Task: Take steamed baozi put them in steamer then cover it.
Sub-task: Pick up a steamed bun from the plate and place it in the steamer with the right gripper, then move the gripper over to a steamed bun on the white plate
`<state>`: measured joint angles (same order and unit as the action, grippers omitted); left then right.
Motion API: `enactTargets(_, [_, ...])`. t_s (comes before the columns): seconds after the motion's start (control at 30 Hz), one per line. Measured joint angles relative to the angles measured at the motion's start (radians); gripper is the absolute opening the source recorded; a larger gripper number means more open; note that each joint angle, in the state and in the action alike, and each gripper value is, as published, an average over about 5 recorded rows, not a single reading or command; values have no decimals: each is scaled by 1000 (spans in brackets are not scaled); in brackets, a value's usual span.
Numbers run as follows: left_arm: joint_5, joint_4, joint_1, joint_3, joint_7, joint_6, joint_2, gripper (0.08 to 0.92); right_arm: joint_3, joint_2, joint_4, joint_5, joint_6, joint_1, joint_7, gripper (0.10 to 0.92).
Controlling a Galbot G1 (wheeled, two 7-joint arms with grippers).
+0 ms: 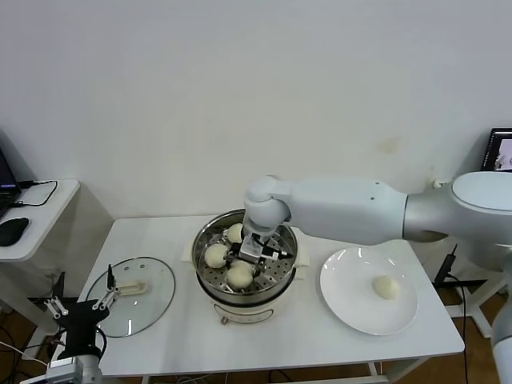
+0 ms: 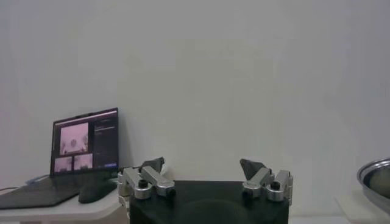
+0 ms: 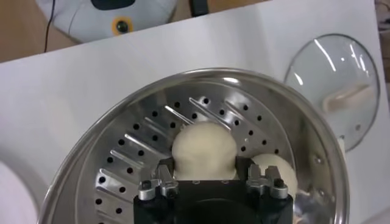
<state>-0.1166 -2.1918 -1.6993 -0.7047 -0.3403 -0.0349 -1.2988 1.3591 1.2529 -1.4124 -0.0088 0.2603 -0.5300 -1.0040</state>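
the right tool (image 3: 205, 182) sits in the steamer (image 1: 210, 237) at frame centre, spread around a steamed baozi (image 3: 203, 148) on the tray — seemingly released. lift straight up, clear of neighbours; one bun (image 1: 386, 286) waits on the plate (image 1: 346, 298). left tool (image 2: 205, 180) spread, lower left.

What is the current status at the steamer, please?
Right gripper open inside steamer, astride a baozi. Left gripper open, parked high. Three baozi in, one on plate. Cover off, on table.
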Motion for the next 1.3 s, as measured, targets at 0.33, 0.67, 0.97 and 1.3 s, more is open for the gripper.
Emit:
enactTargets(0.33, [-2, -2, 3, -5, 1, 1, 18, 823, -65, -90, -32, 49, -75, -45, -36, 823])
enactTargets(0.67, [-1, -3, 10, 5, 3, 4, 38, 823, -168, -346, -112, 110, -327, -31, -55, 823])
enactTargets(0.97, [3, 8, 9, 19, 3, 3, 49, 823, -242, -608, -157, 56, -425, 77, -81, 823])
enactTargets(1.3, [11, 14, 3, 17, 4, 3, 46, 823, -419, -751, -123, -77, -419, 338, -98, 823])
